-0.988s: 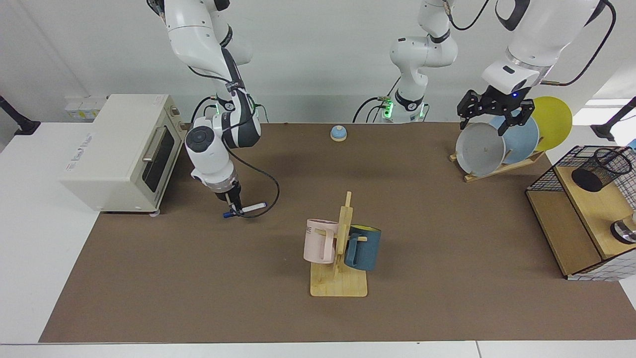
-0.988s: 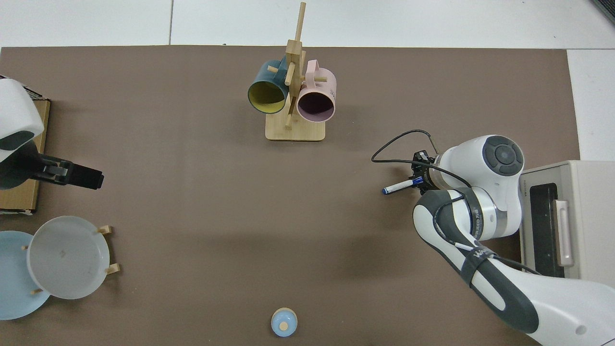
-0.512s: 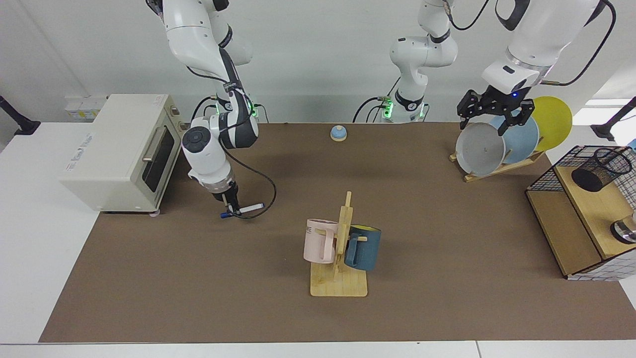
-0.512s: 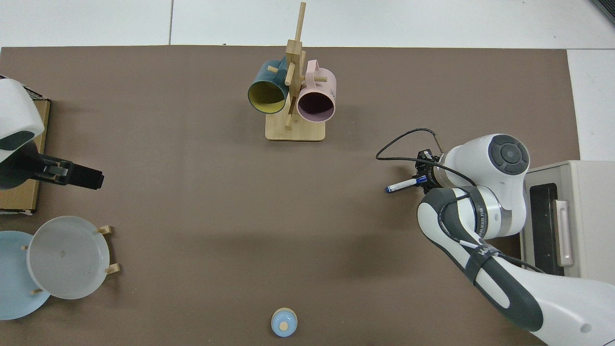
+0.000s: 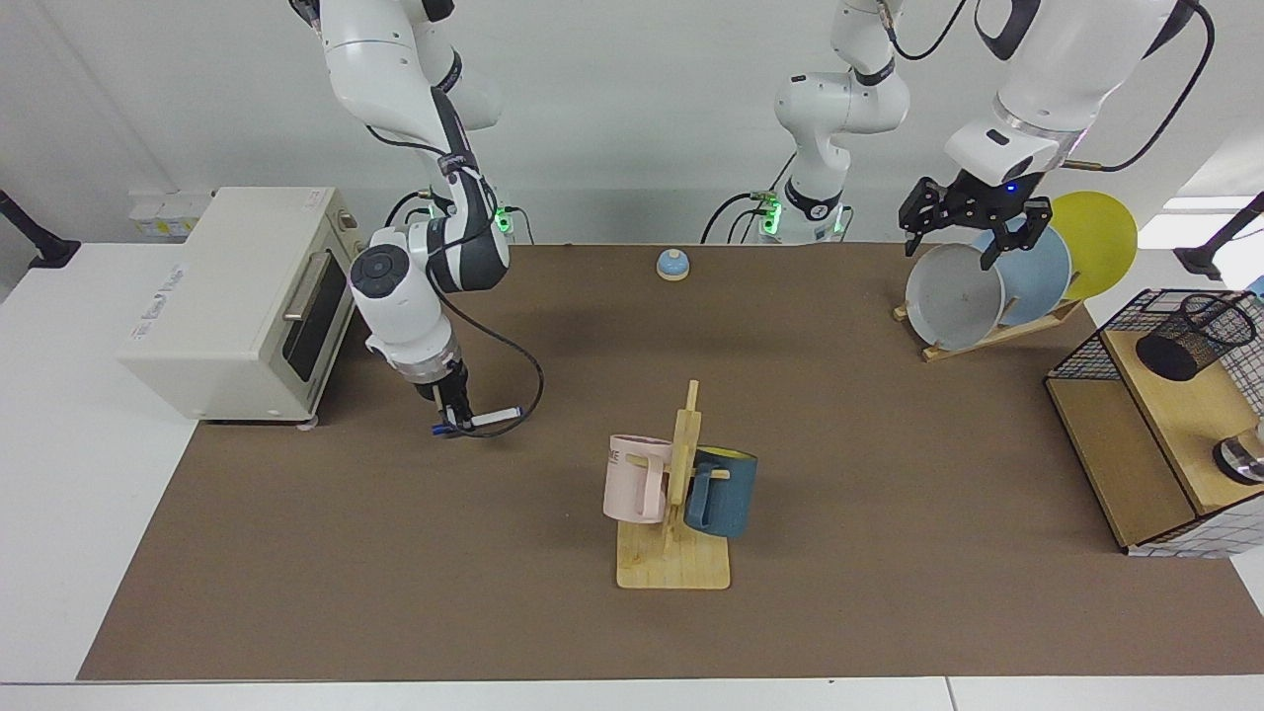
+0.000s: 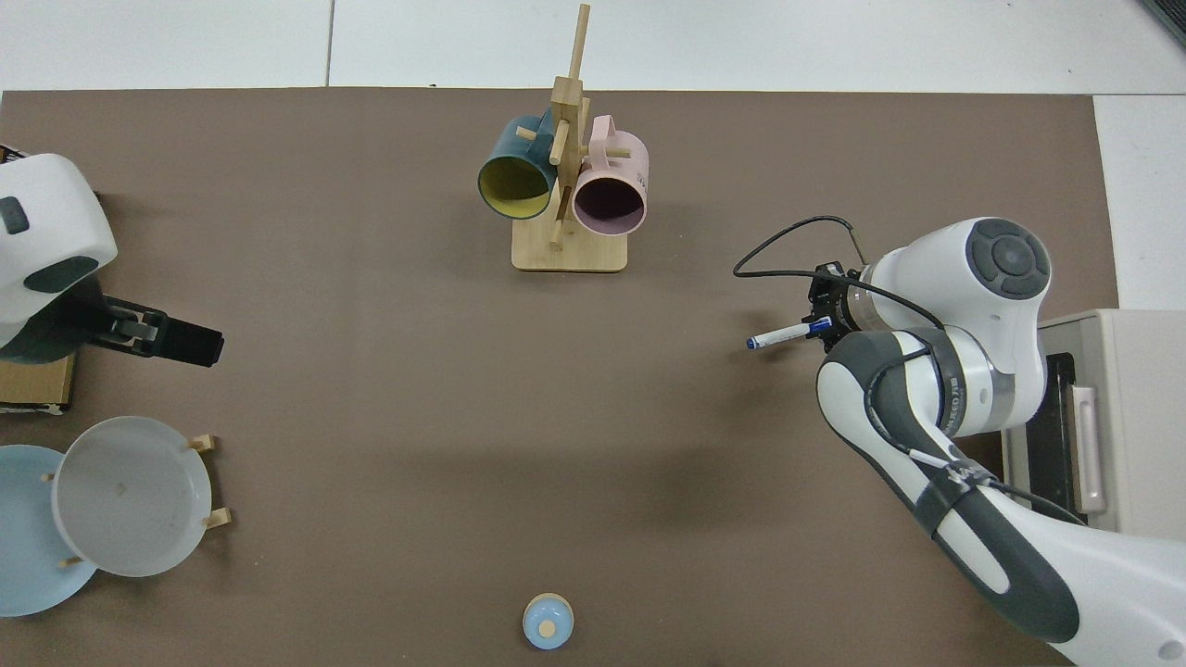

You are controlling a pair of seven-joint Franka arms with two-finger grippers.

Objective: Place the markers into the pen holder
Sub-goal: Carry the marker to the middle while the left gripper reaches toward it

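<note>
**Reporter:** What does this moment show, near the toaster oven?

**Robot:** My right gripper, just off the oven's front corner and low over the brown mat, pinches the marker close to its capped end. The pen lies roughly level, its free end pointing away from the oven.

**Reporter:** Why grip it there?

**Robot:** I judge a hold by one end leaves the length free to tip upright and drop tip-first through a rim.

**Reporter:** And the pen holder?

**Robot:** Far across the table from the oven, on the wooden shelf. It stands there empty, so the whole carry remains.

**Reporter:** Your other arm?

**Robot:** My left gripper waits, jaws spread, above the plate rack, opposite the oven, holding nothing. Being nearer the shelf, it may be placed to take a handover.
</note>
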